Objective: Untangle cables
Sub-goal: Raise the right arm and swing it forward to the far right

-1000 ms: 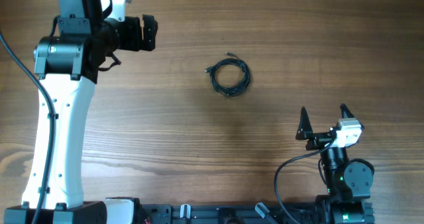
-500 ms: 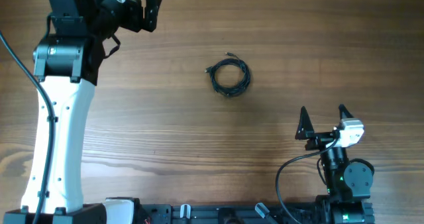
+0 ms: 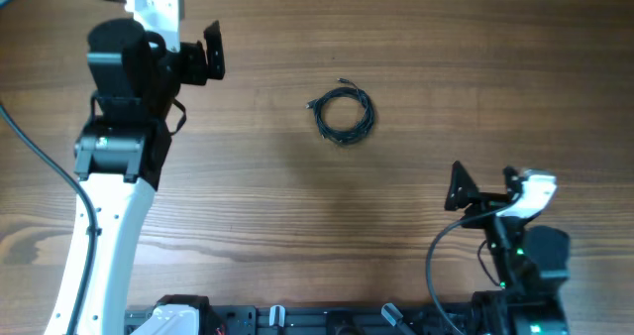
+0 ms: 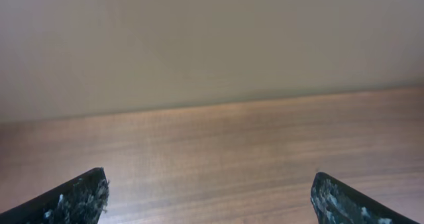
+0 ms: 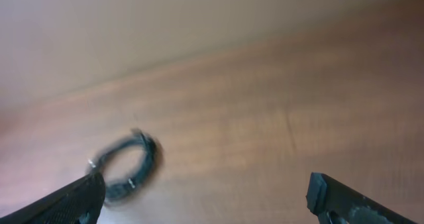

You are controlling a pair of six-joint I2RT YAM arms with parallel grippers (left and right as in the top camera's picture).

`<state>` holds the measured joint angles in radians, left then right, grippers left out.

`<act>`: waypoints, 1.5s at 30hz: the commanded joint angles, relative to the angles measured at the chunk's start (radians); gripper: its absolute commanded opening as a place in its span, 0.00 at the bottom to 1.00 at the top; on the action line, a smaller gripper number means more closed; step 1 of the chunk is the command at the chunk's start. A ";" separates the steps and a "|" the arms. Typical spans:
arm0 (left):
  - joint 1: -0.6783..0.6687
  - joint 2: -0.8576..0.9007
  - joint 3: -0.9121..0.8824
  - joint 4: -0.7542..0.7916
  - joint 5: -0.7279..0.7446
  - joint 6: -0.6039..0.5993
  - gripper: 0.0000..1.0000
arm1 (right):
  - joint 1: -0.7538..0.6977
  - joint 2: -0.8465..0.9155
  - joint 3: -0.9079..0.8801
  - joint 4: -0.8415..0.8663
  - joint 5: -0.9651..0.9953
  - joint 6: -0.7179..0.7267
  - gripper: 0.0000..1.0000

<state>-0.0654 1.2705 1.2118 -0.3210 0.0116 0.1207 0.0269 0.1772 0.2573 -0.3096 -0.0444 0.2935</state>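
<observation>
Both my arms have moved: left pulled round near the far left corner of the worktop (image 3: pixel 297 226), right turned in place on the right side. My left jaws and right jaws gape empty. The cables (image 3: pixel 343 114) lie coiled mid-worktop, untouched. Best I pinch a loose plug end, not the bundle.

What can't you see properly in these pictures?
- Cables: too small from overhead to count the cords or follow their crossings; blurred in the right wrist view.
- Left wrist view: no cables in frame, only table.
- Left hand and right hand: fingers mostly cut off by each wrist view's bottom edge.
</observation>
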 commanded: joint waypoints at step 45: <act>-0.029 0.031 -0.022 -0.049 -0.100 -0.264 1.00 | -0.004 1.389 1.600 -0.763 -0.169 -0.400 1.00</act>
<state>-0.0937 1.2690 1.1919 -0.3538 -0.0494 -0.0952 0.0269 1.5253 1.8355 -1.0626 -0.1761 -0.0849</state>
